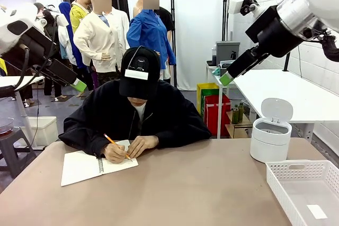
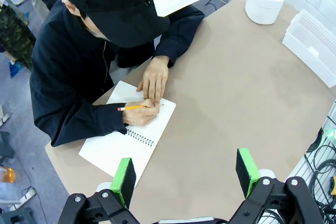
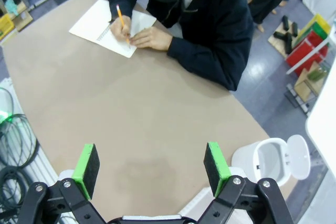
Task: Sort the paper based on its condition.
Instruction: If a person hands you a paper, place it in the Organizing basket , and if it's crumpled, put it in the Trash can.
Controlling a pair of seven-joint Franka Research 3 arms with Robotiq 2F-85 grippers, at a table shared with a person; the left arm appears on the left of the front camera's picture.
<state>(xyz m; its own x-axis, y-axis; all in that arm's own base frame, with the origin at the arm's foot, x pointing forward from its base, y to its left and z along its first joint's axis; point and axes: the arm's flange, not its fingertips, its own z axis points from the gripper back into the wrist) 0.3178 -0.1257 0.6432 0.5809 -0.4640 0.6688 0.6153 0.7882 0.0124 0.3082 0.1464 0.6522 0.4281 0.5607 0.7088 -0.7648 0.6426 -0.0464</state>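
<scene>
Two tools hang high above the table point(image 1: 185, 183), touching nothing. The left tool point(image 2: 186, 174) has its green pads spread wide with only air between them, and the right tool point(image 3: 152, 163) is spread just as wide and bare. A spiral notebook point(image 1: 98, 165) lies open and flat at the table's far side, on the robot's left. The person point(image 1: 139, 115) leans over the notebook, one hand point(image 1: 114, 153) pressing an orange pencil point(image 1: 117, 146) to the page and the other hand point(image 1: 142, 145) resting on the page just beside it. Well to the right of the notebook stands a white bin point(image 1: 270, 140) with its lid tipped up. Farther right, nearer the robot than the notebook, sits a white slotted basket point(image 1: 296, 170) holding what looks like a small slip of paper point(image 1: 317, 211).
</scene>
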